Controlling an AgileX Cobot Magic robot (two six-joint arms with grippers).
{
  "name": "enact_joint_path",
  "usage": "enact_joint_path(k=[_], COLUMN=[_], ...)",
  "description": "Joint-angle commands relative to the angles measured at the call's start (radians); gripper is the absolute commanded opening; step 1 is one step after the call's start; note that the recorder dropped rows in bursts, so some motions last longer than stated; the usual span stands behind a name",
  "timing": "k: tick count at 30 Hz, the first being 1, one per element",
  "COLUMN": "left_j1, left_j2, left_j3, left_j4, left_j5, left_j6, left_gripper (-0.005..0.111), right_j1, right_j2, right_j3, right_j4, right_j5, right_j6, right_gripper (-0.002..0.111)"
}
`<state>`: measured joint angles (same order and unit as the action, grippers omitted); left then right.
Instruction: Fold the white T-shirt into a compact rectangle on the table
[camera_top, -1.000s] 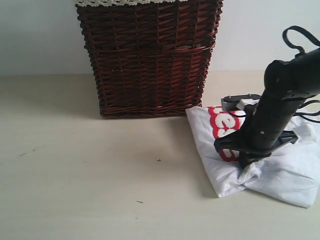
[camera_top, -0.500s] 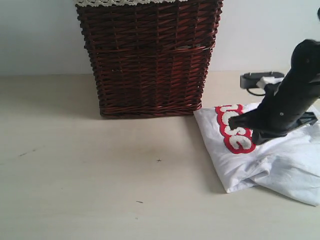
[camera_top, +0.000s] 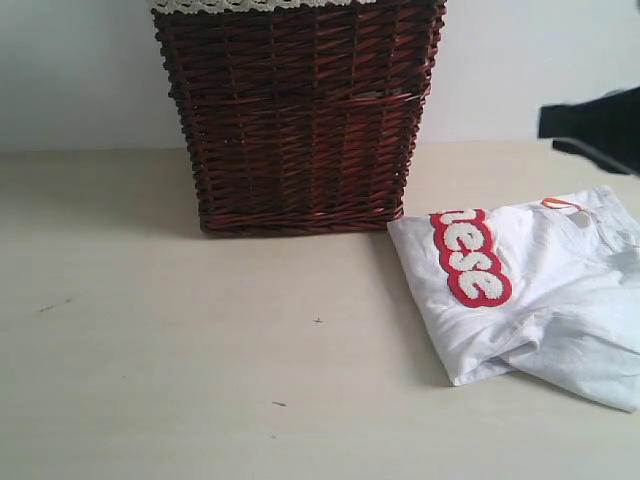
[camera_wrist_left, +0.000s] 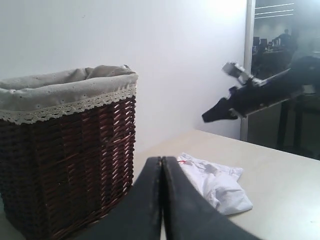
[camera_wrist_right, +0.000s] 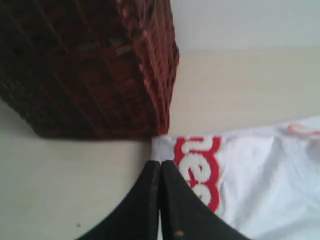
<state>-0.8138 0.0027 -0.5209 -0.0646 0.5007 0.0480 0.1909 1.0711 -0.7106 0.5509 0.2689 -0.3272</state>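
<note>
White shirt (camera_top: 530, 300) lies rumpled on counter (camera_top: 200, 350) beside basket (camera_top: 300, 120). Left pincer (camera_wrist_left: 161, 165) & right pincer (camera_wrist_right: 159, 170) both closed, empty. Risk: a closed pincer only shoves cloth, bunching it, so no neat rectangle.

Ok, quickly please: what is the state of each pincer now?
Left pincer: closed, holding nothing.
Right pincer: closed, holding nothing.

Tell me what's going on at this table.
A two-armed robot is folding a white T-shirt. The shirt lies loosely bunched on the table beside a wicker basket, red lettering up, not yet a tidy rectangle. Nothing holds it: the right gripper is raised clear of it, shut and empty, and the left gripper is shut too, away from the shirt.
</note>
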Motion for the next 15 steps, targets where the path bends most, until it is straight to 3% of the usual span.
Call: enact_joint_path(k=[1, 15], left_j1=[-0.002, -0.002], left_j2=[-0.003, -0.003], left_j3=[0.009, 0.009], left_j4=[0.005, -0.001], left_j5=[-0.002, 0.049], left_j6=[-0.003, -0.003], left_gripper=[0.0, 0.0], right_j1=[-0.005, -0.005], right_j2=[-0.272, -0.919], right_j3=[0.035, 0.035], right_j4=[0.02, 0.0], right_j5=[-0.04, 0.074], right_j6=[-0.016, -0.02], right_gripper=[0.0, 0.0])
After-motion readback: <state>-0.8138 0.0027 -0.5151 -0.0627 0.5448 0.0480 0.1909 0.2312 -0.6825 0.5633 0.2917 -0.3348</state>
